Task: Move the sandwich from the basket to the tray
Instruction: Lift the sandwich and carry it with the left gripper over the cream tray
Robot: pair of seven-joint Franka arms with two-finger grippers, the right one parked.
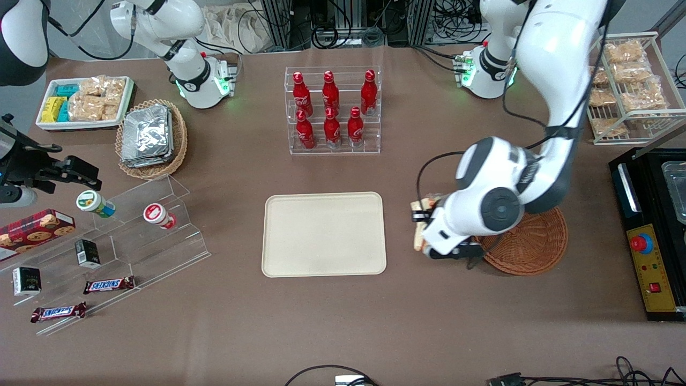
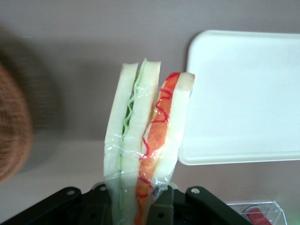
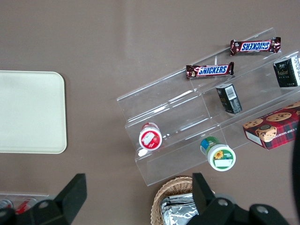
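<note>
My left gripper (image 1: 420, 230) is shut on the sandwich (image 1: 419, 221), a wrapped wedge of white bread with green and red-orange filling. It hangs above the bare table between the reddish-brown wicker basket (image 1: 536, 244) and the cream tray (image 1: 323, 234). In the left wrist view the sandwich (image 2: 143, 145) stands up from between the black fingers (image 2: 161, 206), with the tray (image 2: 243, 93) close beside it and the basket's rim (image 2: 11, 136) on the opposite edge. The basket's visible part holds nothing; the arm covers the rest.
A clear rack of red bottles (image 1: 332, 110) stands farther from the front camera than the tray. A tan basket of foil packets (image 1: 151, 136), a white bin of snacks (image 1: 84, 102) and a clear stepped shelf (image 1: 107, 252) lie toward the parked arm's end. A black appliance (image 1: 651, 230) lies beside the basket.
</note>
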